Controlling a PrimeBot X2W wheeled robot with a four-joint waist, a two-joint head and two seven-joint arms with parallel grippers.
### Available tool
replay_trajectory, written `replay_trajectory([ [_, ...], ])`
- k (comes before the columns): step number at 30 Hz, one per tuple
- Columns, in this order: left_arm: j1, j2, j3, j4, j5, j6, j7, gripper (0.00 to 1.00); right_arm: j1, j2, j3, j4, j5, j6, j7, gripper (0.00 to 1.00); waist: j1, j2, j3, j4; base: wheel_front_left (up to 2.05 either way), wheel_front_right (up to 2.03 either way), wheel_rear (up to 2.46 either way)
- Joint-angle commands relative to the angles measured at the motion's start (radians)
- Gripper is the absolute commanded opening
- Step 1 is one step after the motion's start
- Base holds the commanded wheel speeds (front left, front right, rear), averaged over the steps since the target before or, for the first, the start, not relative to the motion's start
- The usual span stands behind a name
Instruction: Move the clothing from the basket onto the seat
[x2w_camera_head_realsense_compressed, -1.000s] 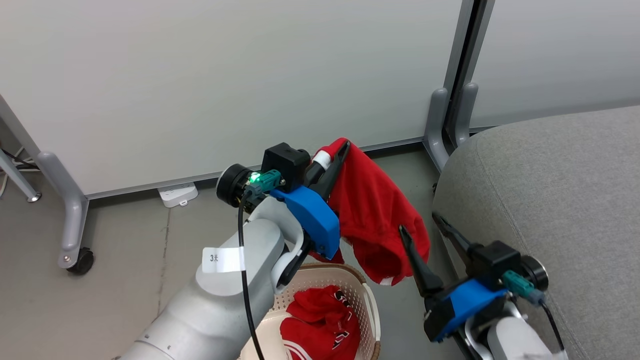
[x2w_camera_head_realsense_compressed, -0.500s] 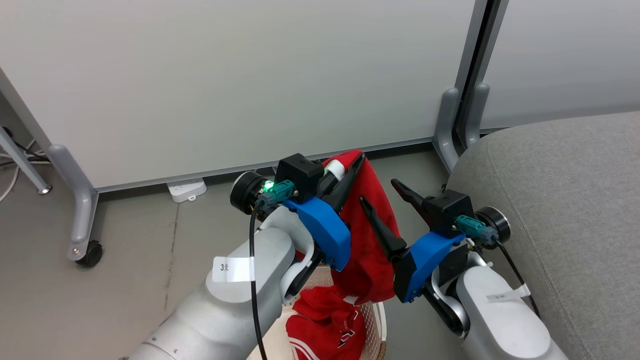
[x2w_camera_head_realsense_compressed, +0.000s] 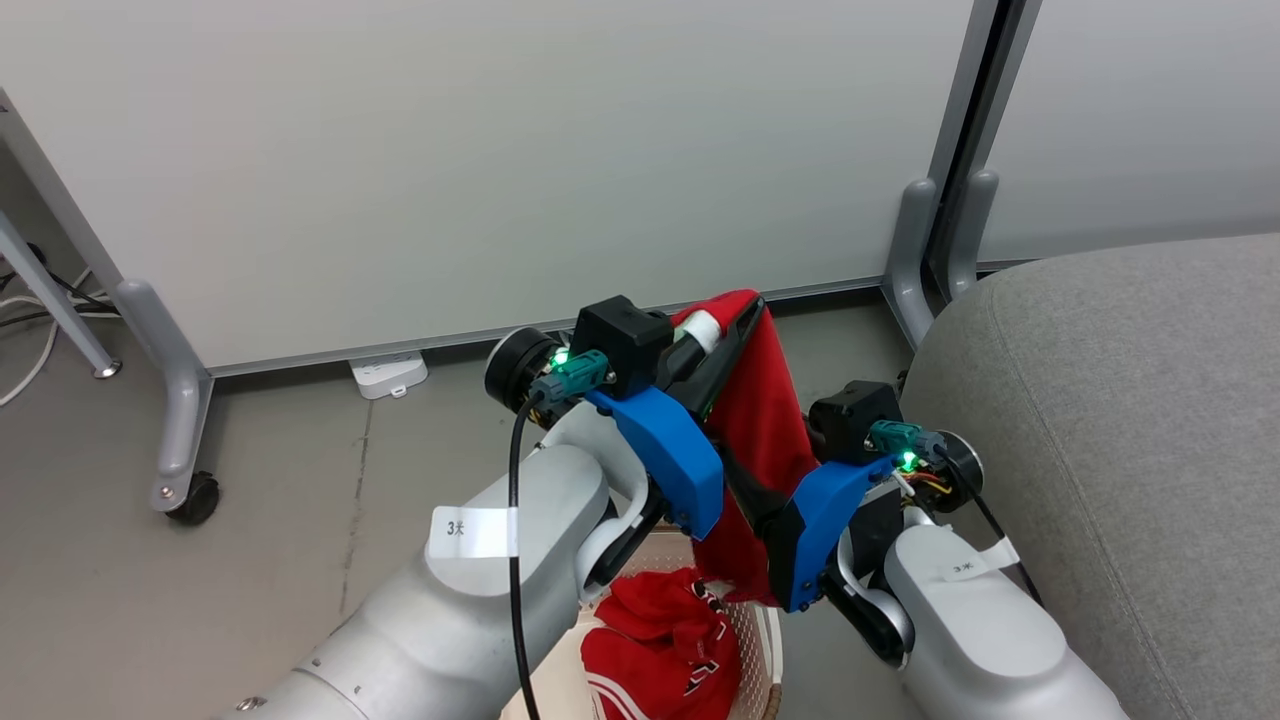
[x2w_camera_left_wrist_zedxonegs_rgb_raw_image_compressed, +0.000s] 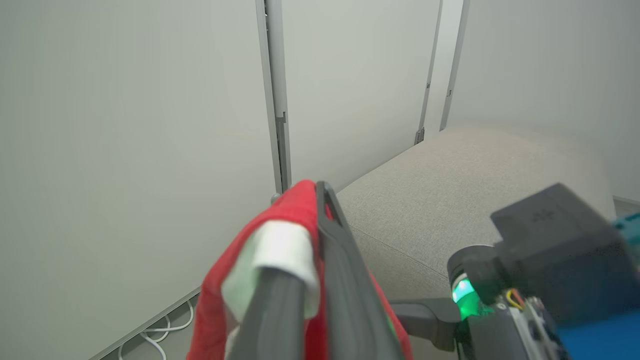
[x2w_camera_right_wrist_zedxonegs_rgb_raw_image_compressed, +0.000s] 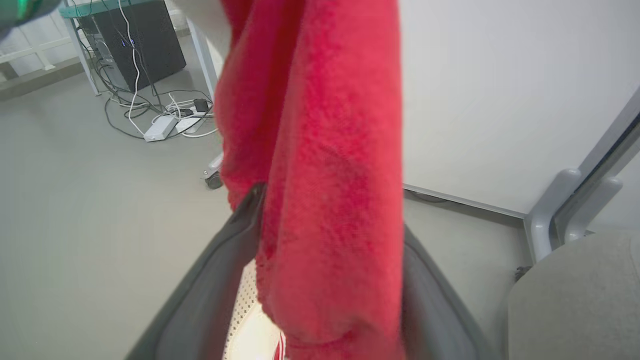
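Got one garment (x2w_camera_head_realsense_compressed: 762, 400) clamped in left gripper (x2w_camera_head_realsense_compressed: 735, 312), right gripper (x2w_camera_right_wrist_zedxonegs_rgb_raw_image_compressed: 330, 210) open. Second garment (x2w_camera_head_realsense_compressed: 660, 640) left in basket (x2w_camera_head_realsense_compressed: 766, 640), none on seat (x2w_camera_head_realsense_compressed: 1120, 420) yet.

Camera set-up: one head view, two wrist views.
Head camera looks forward and steeply down, with the seat (x2w_camera_head_realsense_compressed: 1120, 420) at frame right. Left wrist camera faces the wall panels (x2w_camera_left_wrist_zedxonegs_rgb_raw_image_compressed: 125, 150) across the seat, with the red garment (x2w_camera_left_wrist_zedxonegs_rgb_raw_image_compressed: 215, 300) close at bottom centre. Right wrist camera sits nearest, with the red garment blurred mid-frame and the floor (x2w_camera_right_wrist_zedxonegs_rgb_raw_image_compressed: 75, 200) behind. All three views share the red garment and the seat.
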Motion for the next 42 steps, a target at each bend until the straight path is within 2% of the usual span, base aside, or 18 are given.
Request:
replay_trajectory([
  [1, -0.014, 0.000, -0.002, -0.001, -0.004, -0.005, -0.006, 0.00, -0.018, -0.003, 0.012, 0.014, 0.016, 0.000, -0.008, 1.00, -0.0001, -0.0001, -0.001, 0.000, 0.00, 0.00, 0.00],
  [5, -0.021, 0.000, -0.005, 0.001, -0.011, -0.005, -0.008, 0.00, -0.034, -0.003, 0.061, 0.056, 0.065, 0.000, -0.026, 1.00, -0.0001, -0.0001, -0.004, -0.003, 0.00, 0.00, 0.00],
  [6, -0.021, 0.000, -0.007, 0.002, -0.014, -0.005, -0.008, 0.00, -0.039, -0.003, 0.072, 0.063, 0.078, 0.000, -0.031, 0.93, -0.0001, -0.0001, -0.004, -0.004, 0.00, 0.00, 0.00],
  [8, -0.018, 0.000, -0.010, 0.002, -0.017, -0.004, -0.009, 0.00, -0.045, -0.003, 0.091, 0.077, 0.098, 0.000, -0.043, 0.00, -0.0001, -0.0001, -0.006, -0.007, 0.00, 0.00, 0.00],
  [24, -0.015, 0.000, -0.013, 0.015, -0.022, 0.003, -0.009, 0.00, -0.099, -0.002, 0.175, 0.176, 0.174, 0.000, -0.121, 0.00, -0.0001, -0.0001, -0.011, -0.018, 0.00, 0.00, 0.00],
  [37, 0.008, 0.001, -0.007, 0.019, -0.023, 0.004, -0.009, 0.02, -0.120, -0.002, 0.217, 0.208, 0.211, 0.000, -0.147, 0.00, -0.0001, -0.0001, -0.008, -0.019, 0.00, 0.00, 0.00],
  [38, 0.011, 0.001, -0.005, 0.019, -0.024, 0.006, -0.009, 0.44, -0.123, -0.002, 0.220, 0.209, 0.214, 0.000, -0.148, 0.00, -0.0001, -0.0001, -0.007, -0.019, 0.00, 0.00, 0.00],
  [39, 0.013, 0.001, 0.001, 0.018, -0.019, 0.011, -0.009, 1.00, -0.126, -0.002, 0.222, 0.210, 0.218, 0.000, -0.150, 0.00, -0.0001, -0.0001, -0.007, -0.019, 0.00, 0.00, 0.00],
  [42, 0.037, 0.001, 0.021, 0.013, -0.006, 0.019, -0.009, 1.00, -0.131, -0.002, 0.226, 0.213, 0.229, 0.000, -0.157, 0.00, -0.0001, -0.0001, -0.004, -0.020, 0.00, 0.00, 0.00],
])
